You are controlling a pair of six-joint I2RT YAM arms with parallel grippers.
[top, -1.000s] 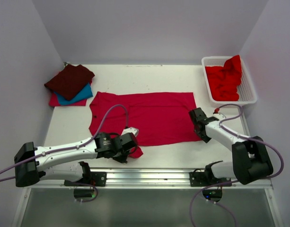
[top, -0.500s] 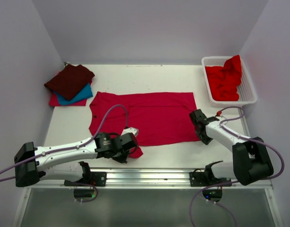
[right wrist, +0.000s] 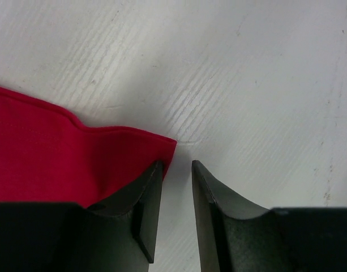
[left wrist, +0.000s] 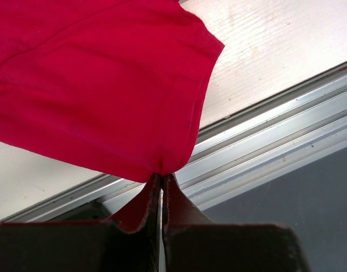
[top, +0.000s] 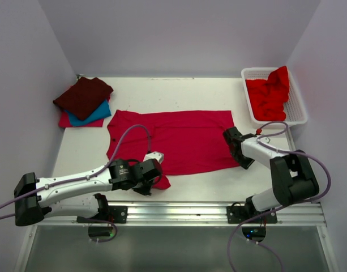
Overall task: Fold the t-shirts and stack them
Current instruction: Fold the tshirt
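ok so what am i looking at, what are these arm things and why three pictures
These are two robot arms bolted to the near edge of a white table, each ending in a two-finger gripper. The wide picture is from a fixed camera above and behind them; the other two are from cameras on the wrists. A crimson-pink t-shirt lies spread flat in the middle. Far left is a stack: a dark maroon folded shirt on a teal one on a pink-red one. A white plastic lattice basket at the far right holds a crumpled bright red shirt. The left gripper is shut on the spread shirt's near edge; the right gripper is open at a corner of it, holding nothing.
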